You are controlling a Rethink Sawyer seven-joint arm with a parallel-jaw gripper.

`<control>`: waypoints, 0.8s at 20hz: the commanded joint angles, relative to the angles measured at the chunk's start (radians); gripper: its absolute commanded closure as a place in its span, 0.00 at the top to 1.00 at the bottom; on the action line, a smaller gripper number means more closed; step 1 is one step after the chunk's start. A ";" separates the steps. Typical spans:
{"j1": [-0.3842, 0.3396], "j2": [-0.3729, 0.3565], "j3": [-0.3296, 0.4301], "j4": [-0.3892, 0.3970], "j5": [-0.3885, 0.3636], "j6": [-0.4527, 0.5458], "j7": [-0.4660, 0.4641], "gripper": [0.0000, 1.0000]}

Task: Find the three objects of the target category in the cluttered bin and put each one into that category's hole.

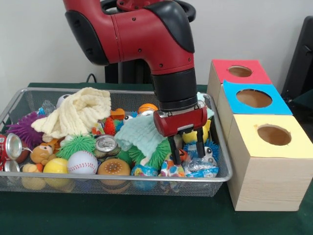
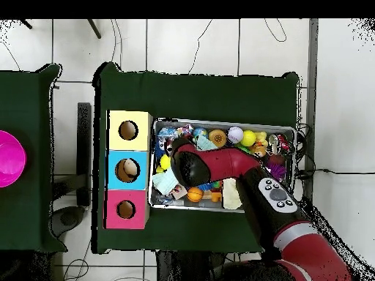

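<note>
Front view: tool (image 1: 187, 145) down among the clutter at the right end of the wire bin (image 1: 29, 94), black fingers (image 1: 174, 149) parted, nothing gripped that I can see. Looks like the search-and-pick step; target category unclear from here. Beneath the tips: crinkly foil packets (image 1: 199, 167) and a spiky blue ball (image 1: 212, 147), a soft mint cloth (image 1: 138, 134) just left. Next move needs a clean close on one item, then a lift toward the wooden boxes' round holes (image 1: 274, 134) at right.

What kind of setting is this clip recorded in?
Probably a robotics lab: a wire bin of mixed toys on a green-covered table, three wooden boxes with coloured tops and holes, tiled floor with loose cables.
</note>
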 commanded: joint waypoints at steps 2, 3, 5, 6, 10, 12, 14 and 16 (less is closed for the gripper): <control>0.006 0.003 -0.070 -0.068 -0.019 -0.006 0.094 1.00; -0.007 0.019 -0.061 -0.071 -0.016 -0.021 0.098 1.00; -0.045 0.063 -0.018 -0.074 -0.012 -0.035 0.085 1.00; -0.060 0.081 0.001 -0.075 -0.013 -0.039 0.078 1.00; -0.110 0.149 0.067 -0.080 -0.008 -0.052 0.066 1.00; -0.132 0.178 0.094 -0.080 0.004 -0.034 0.059 1.00; -0.169 0.209 0.143 -0.068 0.011 -0.014 0.038 1.00; -0.199 0.233 0.189 -0.055 0.015 0.006 0.019 1.00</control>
